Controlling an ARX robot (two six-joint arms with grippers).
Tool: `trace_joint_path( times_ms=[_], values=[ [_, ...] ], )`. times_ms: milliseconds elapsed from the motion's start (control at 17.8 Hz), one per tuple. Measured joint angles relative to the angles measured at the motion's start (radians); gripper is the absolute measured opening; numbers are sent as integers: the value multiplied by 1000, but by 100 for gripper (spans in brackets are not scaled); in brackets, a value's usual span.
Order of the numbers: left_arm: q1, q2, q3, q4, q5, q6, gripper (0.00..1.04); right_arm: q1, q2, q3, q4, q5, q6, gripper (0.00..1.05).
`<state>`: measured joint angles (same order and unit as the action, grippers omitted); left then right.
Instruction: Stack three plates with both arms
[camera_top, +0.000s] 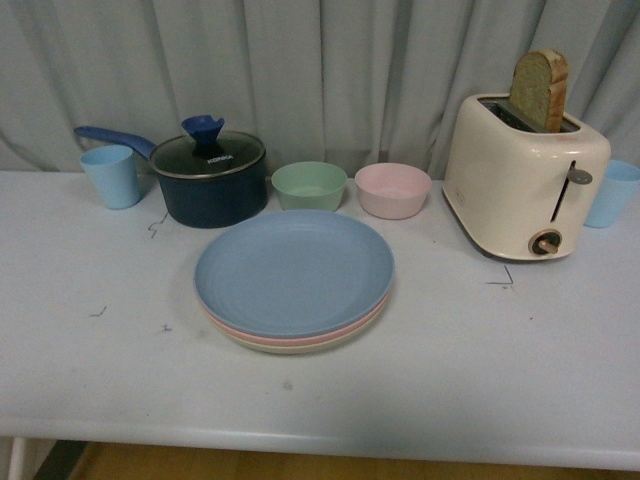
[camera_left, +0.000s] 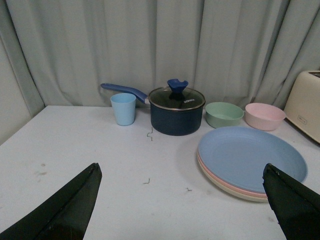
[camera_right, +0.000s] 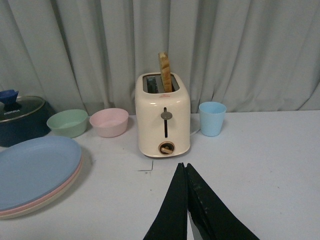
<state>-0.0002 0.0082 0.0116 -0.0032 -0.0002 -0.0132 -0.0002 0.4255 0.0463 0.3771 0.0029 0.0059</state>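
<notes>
While both arms hang back, three plates sit stacked mid-surface (camera_top: 90, 380).

Blue plate (camera_top: 293, 271) lies on top, pink plate (camera_top: 300, 338) under it, cream plate (camera_top: 310, 348) at the bottom, rims nearly aligned, in front of the green bowl (camera_top: 309, 185) and pink bowl (camera_top: 393, 189). A lidded pot (camera_top: 209, 180) and blue cup (camera_top: 111, 176) stand to the left, a toaster (camera_top: 522, 185) holding bread (camera_top: 540, 90) to the right. Left pincer (camera_left: 180, 200) is spread wide, holding nothing; right pincer (camera_right: 186, 200) is pressed together, empty, near the toaster.
</notes>
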Motion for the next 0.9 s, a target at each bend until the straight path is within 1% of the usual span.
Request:
trace_joint_path(
  times_ms=[112,168,561,898],
  values=[
    [0,0,0,0,0,0,98,0,-37,-9,-25,0,0,2],
    [0,0,0,0,0,0,98,0,-44,-35,12,0,0,2],
    [0,0,0,0,0,0,98,0,-188,-35,-137,0,0,2],
    [0,0,0,0,0,0,98,0,-230,-35,-179,0,0,2]
  ],
)
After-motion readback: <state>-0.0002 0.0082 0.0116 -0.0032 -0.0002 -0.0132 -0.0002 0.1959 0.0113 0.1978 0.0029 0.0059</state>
